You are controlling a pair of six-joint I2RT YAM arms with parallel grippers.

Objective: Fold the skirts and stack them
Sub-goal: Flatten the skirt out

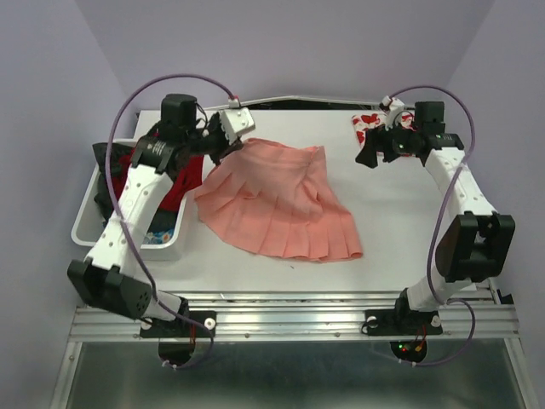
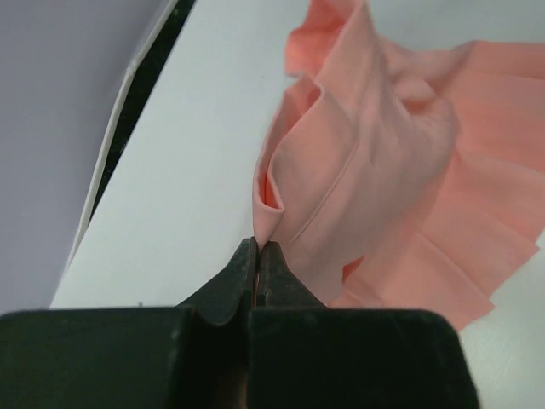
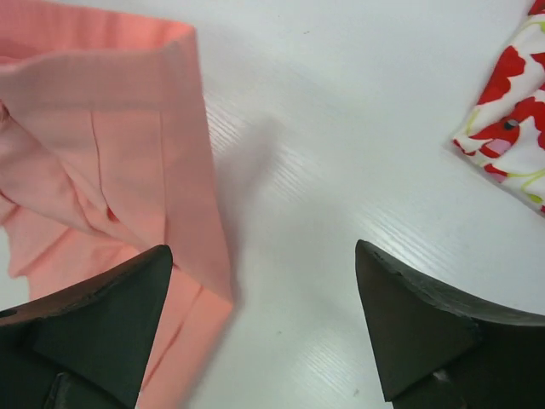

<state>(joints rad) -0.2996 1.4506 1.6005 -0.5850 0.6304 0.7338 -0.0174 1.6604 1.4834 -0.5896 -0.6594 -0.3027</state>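
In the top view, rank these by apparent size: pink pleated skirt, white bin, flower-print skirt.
1. pink pleated skirt
2. white bin, partly hidden
3. flower-print skirt, also partly hidden, but clearly smallest

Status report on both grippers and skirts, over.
Left gripper shut on pink pleated skirt edge. Right gripper open over table. Floral skirt apart. Nothing blocking.

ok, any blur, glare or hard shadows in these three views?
Top external: even soft light, sharp throughout, only a faint shadow under the pink skirt. Left wrist: left gripper pinching the cloth is dark and soft, far pleats slightly blurred. Right wrist: open right gripper underexposed, mild sheen on the table, floral skirt crisp.
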